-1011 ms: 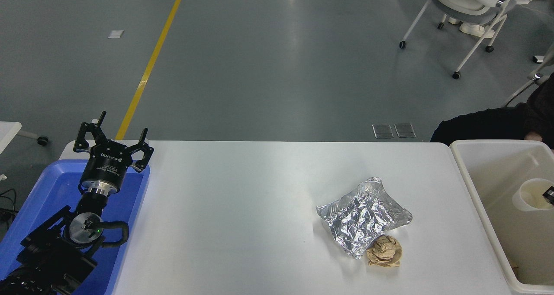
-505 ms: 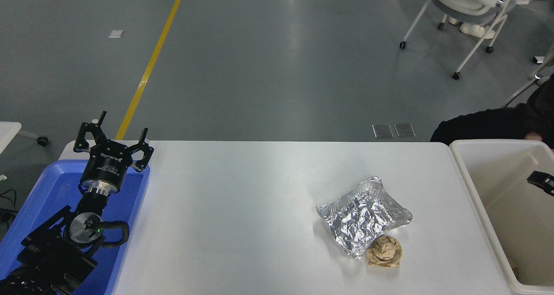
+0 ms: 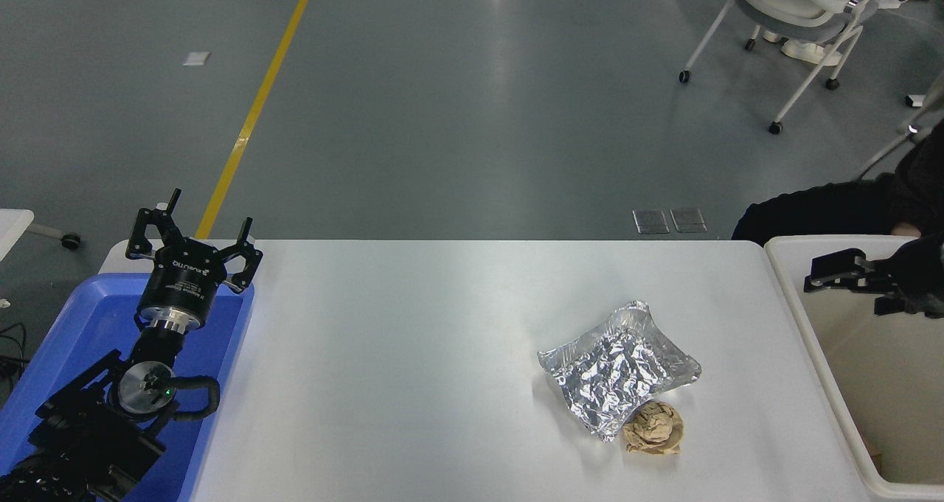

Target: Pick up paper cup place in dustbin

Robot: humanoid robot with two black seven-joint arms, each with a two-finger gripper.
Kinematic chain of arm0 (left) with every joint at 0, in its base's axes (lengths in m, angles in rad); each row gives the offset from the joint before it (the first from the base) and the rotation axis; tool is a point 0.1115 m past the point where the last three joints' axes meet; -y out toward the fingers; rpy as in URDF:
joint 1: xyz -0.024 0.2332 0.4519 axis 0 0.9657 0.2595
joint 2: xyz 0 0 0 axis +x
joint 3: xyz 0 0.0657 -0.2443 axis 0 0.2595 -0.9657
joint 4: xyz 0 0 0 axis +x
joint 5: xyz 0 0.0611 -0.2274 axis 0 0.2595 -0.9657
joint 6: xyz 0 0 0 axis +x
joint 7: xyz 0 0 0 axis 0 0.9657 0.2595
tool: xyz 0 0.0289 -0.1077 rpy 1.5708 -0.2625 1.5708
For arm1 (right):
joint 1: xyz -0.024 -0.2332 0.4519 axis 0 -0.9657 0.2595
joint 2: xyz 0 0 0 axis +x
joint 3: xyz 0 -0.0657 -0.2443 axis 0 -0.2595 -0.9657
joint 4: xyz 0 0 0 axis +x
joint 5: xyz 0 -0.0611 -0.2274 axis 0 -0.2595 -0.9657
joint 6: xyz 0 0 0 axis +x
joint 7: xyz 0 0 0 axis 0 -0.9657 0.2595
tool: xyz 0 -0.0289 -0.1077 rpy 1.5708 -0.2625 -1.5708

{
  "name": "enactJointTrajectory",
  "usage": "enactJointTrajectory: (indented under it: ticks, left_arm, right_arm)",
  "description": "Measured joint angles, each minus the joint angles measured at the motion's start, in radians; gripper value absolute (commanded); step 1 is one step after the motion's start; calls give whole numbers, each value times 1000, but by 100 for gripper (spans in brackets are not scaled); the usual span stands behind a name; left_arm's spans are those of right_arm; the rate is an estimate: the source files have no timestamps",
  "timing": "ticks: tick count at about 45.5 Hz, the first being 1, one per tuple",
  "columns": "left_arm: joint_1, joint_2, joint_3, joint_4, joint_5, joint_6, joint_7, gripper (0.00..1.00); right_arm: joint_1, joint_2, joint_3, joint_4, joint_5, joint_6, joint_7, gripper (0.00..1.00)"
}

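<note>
The right gripper (image 3: 830, 279) hangs over the dustbin (image 3: 811, 340), fingers parted, holding nothing; foil tray (image 3: 618, 369) off to its left.

only print: white lettering on black body of left gripper (image 3: 190, 245), reads like "ROBOTIQ", seen upside down; smaller white line under it too small to read; nothing else legible

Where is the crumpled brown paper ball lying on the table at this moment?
In the head view the crumpled brown paper ball lies right of centre near the table's front edge, touching the silver foil tray's near corner.
</note>
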Motion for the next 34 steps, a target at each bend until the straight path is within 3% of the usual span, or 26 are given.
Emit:
enactJointTrajectory:
  ticks: [13,34]
  left_arm:
    - [2,0,-2,1,0,2,-3,100]
    - [4,0,-5,1,0,3,-4,100]
  right_arm:
    - [348,229,-70,235,226,161,8,100]
    - [589,508,-54,345,525,218,18,100]
